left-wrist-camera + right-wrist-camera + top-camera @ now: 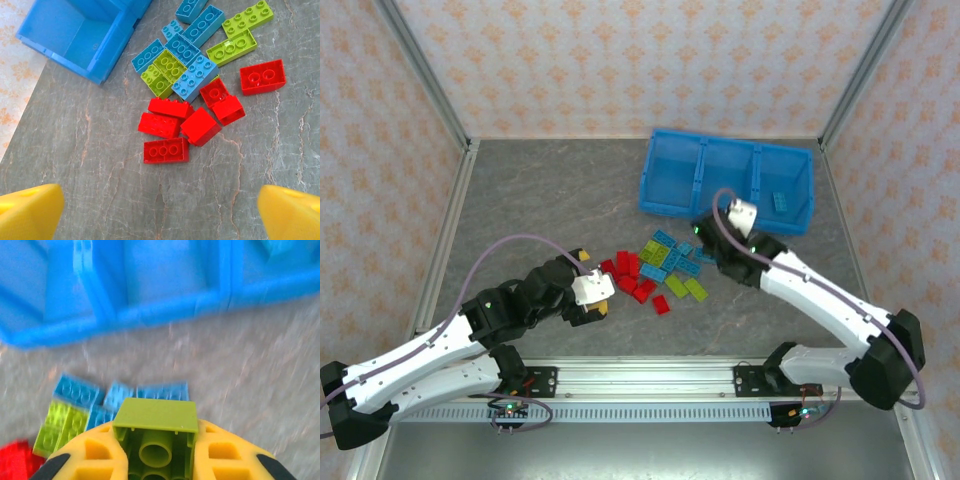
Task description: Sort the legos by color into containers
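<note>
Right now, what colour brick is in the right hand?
Lime green brick; right wrist view shows it best.

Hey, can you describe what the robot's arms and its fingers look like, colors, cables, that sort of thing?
The left arm and right arm are both smooth white shells with black joints. A thin greyish-purple cable loops along each arm. The fingers are bright yellow plastic, and the right wrist view shows rectangular pockets moulded into the right fingers.

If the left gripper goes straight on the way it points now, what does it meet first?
Probably the nearest red brick, beyond some bare table; the left gripper hangs well above the table.
</note>
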Controlling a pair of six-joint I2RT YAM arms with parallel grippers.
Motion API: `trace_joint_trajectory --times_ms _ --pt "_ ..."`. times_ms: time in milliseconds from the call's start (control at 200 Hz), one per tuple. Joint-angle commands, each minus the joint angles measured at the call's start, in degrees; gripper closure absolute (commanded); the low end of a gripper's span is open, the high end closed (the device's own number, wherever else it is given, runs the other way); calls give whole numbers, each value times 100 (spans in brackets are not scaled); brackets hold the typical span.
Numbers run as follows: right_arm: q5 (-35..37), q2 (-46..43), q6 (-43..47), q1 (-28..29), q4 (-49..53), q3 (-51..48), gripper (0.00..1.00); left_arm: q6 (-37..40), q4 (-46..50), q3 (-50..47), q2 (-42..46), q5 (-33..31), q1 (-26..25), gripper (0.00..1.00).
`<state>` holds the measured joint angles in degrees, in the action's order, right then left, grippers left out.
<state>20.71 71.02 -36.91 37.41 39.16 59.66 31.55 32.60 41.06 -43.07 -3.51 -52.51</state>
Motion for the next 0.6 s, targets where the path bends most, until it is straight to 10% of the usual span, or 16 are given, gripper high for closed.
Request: trace_joint_trajectory --times_ms 0,325,596 --pt "285 863 1574 -758 -234 747 77 1 104 48 -26 -167 -13 0" --pt "-1223 4377 1836 -2222 174 4189 77 -41 93 72 220 230 -15 0" --pt "-1559 5763 1441 -2370 622 5753 57 -230 -116 -19 188 41 -23 0"
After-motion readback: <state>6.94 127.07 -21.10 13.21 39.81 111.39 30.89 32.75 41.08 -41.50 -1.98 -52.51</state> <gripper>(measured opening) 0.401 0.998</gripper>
